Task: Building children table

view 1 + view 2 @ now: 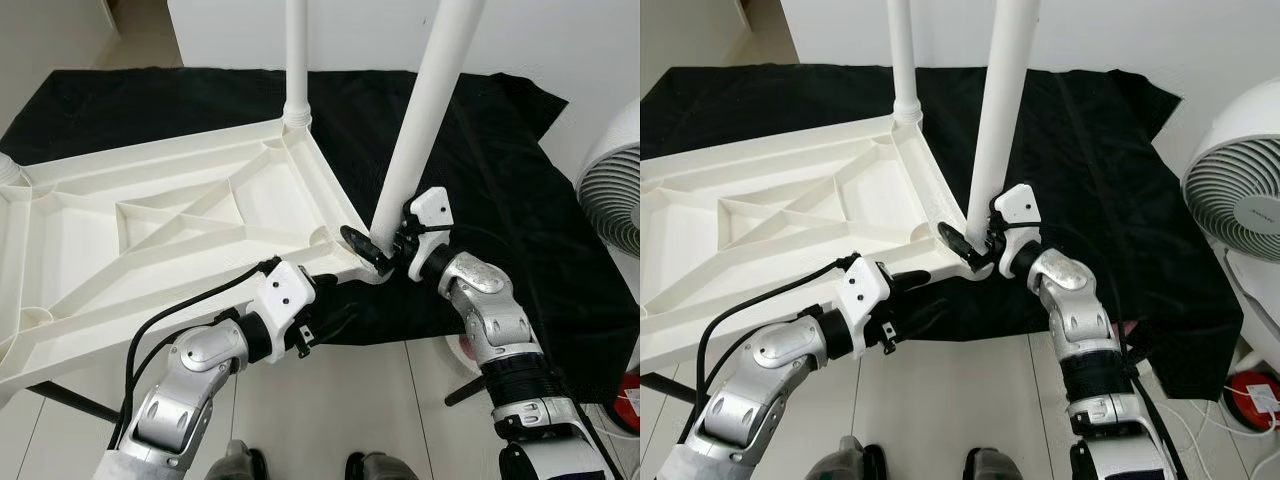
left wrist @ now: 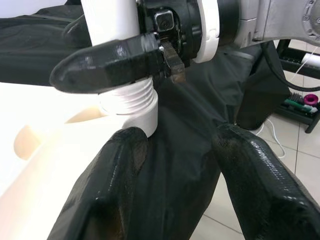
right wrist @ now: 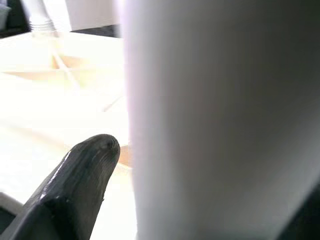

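I see the tabletop [image 1: 150, 240] lying upside down on a black cloth [image 1: 470, 160], one leg [image 1: 297, 60] upright at its far corner. My left gripper [image 2: 170, 165] sits at the near corner, jaws spread. My right gripper [image 1: 378, 250] pinches a second leg [image 1: 425, 110] at that corner's socket.

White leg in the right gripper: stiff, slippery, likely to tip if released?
The leg looks like a rigid, smooth plastic tube, so probably stiff and somewhat slippery. It leans at the tabletop corner in the right gripper, threads exposed; likely topples if released.
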{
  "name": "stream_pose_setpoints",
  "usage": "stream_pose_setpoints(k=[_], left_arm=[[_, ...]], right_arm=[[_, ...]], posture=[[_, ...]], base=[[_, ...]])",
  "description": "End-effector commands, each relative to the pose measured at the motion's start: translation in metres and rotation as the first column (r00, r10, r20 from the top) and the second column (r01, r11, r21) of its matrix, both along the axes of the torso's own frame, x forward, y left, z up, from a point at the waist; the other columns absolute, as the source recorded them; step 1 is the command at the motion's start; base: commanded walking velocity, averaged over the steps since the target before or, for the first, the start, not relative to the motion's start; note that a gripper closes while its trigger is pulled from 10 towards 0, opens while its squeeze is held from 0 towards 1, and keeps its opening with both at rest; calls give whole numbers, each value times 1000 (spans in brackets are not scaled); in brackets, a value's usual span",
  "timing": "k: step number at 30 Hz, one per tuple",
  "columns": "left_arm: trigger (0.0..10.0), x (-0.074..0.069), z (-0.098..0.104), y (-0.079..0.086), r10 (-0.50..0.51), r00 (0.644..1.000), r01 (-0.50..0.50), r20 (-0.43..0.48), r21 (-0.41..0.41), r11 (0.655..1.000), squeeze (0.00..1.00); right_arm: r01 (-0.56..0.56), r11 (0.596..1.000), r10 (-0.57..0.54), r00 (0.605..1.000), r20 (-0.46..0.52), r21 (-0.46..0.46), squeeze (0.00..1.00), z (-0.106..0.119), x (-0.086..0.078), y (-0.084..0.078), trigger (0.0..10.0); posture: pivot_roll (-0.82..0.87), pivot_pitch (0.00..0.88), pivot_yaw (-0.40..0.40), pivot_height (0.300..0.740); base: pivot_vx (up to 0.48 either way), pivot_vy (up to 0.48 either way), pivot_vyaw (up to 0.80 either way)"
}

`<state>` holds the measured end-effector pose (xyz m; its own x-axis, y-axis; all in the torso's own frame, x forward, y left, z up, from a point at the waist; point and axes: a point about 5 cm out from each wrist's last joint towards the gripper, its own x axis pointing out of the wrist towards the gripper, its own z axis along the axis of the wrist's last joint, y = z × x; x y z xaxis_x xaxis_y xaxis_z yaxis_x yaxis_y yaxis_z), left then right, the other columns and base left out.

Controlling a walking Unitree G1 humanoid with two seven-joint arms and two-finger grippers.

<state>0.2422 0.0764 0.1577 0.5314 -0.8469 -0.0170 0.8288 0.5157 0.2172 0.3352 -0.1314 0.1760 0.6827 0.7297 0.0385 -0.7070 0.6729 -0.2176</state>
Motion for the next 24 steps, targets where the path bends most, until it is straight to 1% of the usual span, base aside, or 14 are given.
stream_pose_setpoints(k=[1,2,4,5,7,8,13,16,17,19,20,21,23,24], left_arm=[[10000,0,-1,1,44,999,-44,-1,-4,999,0],[10000,0,-1,1,46,999,-46,-1,-4,999,0],[10000,0,-1,1,46,999,-46,-1,-4,999,0],[10000,0,-1,1,47,999,-47,-1,-5,999,0],[10000,0,-1,1,47,999,-47,-1,-5,999,0],[10000,0,-1,1,48,999,-48,-1,-5,999,0],[10000,0,-2,0,50,999,-50,-2,-8,999,0],[10000,0,-2,-1,49,999,-49,-3,-10,999,0],[10000,0,-3,-1,48,999,-48,-4,-10,999,0],[10000,0,-3,-2,46,999,-46,-5,-11,999,0],[10000,0,-4,-2,45,999,-45,-5,-11,999,0],[10000,0,-4,-2,45,999,-45,-5,-11,999,0],[10000,-1,-4,-3,45,999,-45,-6,-13,999,0],[10000,-1,-4,-3,45,999,-45,-6,-13,999,0]], right_arm=[[-46,999,46,999,-11,-23,0,-3,1,3,8863],[-63,998,62,998,-20,-32,0,-4,1,2,3608],[-63,998,62,998,-20,-32,0,-4,1,2,3608],[-74,996,73,997,-26,-45,0,-6,2,0,1176],[-74,996,73,997,-26,-45,0,-6,2,0,1176],[-84,995,82,996,-42,-49,0,-8,2,-2,0],[-95,994,90,993,-76,-57,0,-16,3,-9,0],[-89,994,84,994,-72,-59,0,-17,3,-11,0],[-75,996,71,995,-70,-54,0,-18,3,-12,10000],[-2,1000,1,997,-72,-23,0,-16,5,-13,10000],[26,999,-27,997,-70,-22,0,-16,6,-13,10000],[26,999,-27,997,-70,-22,0,-16,6,-13,10000],[96,995,-98,993,-63,-29,0,-18,6,-14,10000],[96,995,-98,993,-63,-29,0,-18,6,-14,10000]], posture=[[-38,95,28,740],[-35,90,25,740],[-35,90,25,740],[-35,90,25,740],[-35,90,25,740],[-35,90,25,740],[-41,82,21,740],[-41,82,21,740],[-44,79,18,740],[-46,76,15,740],[-46,76,15,740],[-46,76,15,740],[-47,75,11,740],[-47,75,11,740]], base=[[0,0,0],[0,0,0],[0,0,0],[0,0,0],[0,0,0],[0,0,0],[0,0,0],[0,0,0],[0,0,0],[0,0,0],[0,0,0],[0,0,0],[0,0,0],[0,0,0]])
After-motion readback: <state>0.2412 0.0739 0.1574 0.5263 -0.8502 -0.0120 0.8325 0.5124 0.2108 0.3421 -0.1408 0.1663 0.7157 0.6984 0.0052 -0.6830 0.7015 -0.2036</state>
